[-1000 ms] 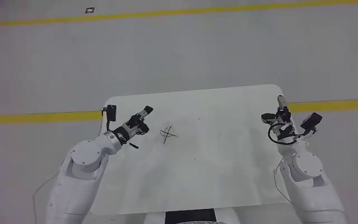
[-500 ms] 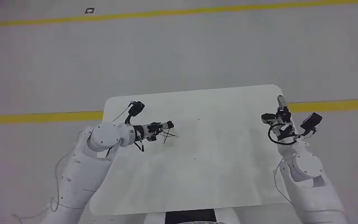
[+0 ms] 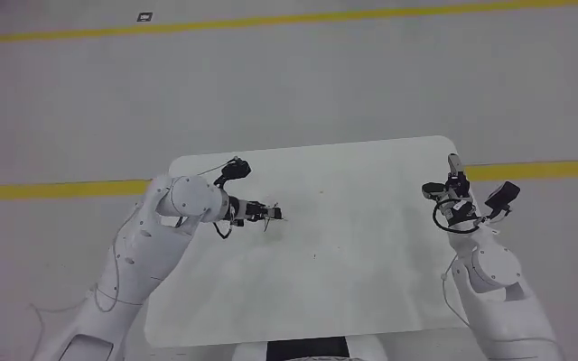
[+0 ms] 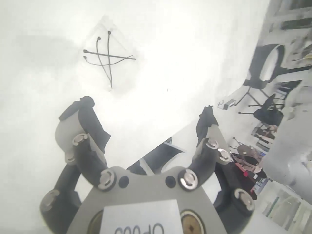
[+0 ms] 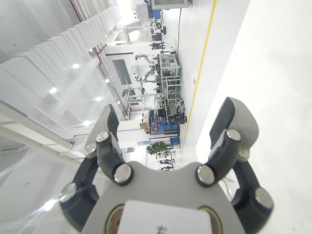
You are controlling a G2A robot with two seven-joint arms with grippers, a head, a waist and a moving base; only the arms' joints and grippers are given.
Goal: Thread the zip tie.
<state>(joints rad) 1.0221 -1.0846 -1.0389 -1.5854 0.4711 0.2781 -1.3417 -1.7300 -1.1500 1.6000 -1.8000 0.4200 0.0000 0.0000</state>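
Several thin black zip ties [image 4: 107, 58] lie crossed in a small pile on the white table [image 3: 361, 235], left of its middle. In the top view the pile [image 3: 270, 221] sits right at the tip of my left gripper [image 3: 268, 215]. The left wrist view shows that gripper [image 4: 146, 109] open, hovering just short of the ties with nothing between its fingers. My right gripper [image 3: 453, 171] is at the table's right edge, pointing away from the table; in its own view it [image 5: 170, 115] stands open and empty.
A few small dark specks [image 3: 315, 256] mark the tabletop. Yellow floor lines [image 3: 72, 189] run behind the table. Chairs and racks [image 4: 265, 74] stand off to the side of the table in the left wrist view.
My left arm has swung from the table's left edge toward the middle, bringing its gripper up to the zip ties. The right arm has stayed still.
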